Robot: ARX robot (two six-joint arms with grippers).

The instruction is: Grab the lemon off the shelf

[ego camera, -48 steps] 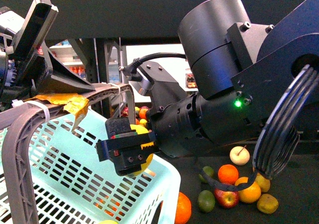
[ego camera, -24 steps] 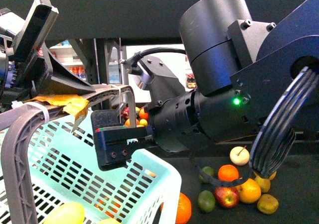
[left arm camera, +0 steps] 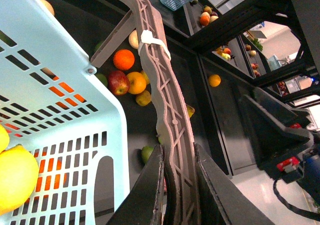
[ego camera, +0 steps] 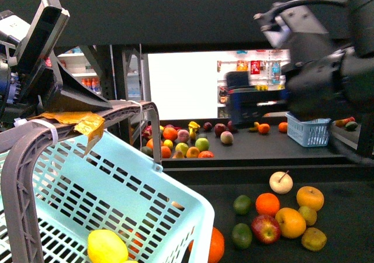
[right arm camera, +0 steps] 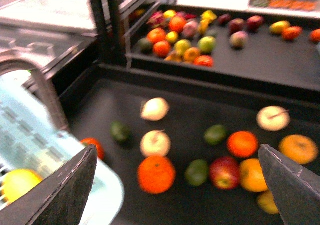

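Observation:
The yellow lemon (ego camera: 107,246) lies inside the light teal basket (ego camera: 175,196); it also shows in the left wrist view (left arm camera: 15,177) and the right wrist view (right arm camera: 17,184). My left gripper (left arm camera: 177,155) is shut on the grey basket handle (left arm camera: 165,95) and holds the basket at the left (ego camera: 87,102). My right gripper (right arm camera: 177,152) is open and empty, blurred, high at the right (ego camera: 251,108), above the black shelf deck (ego camera: 339,199) and well clear of the basket. The basket handle shows in the front view too (ego camera: 23,152).
Loose oranges (ego camera: 267,204), a red apple (ego camera: 266,228), limes and a pale fruit lie on the lower deck right of the basket. The higher deck (ego camera: 245,152) behind holds several more fruits and a small blue basket (ego camera: 308,131).
My right gripper opened over the basket and let the lemon drop into it. The right arm then swung up and to the right, away from the basket. The left gripper has not moved.

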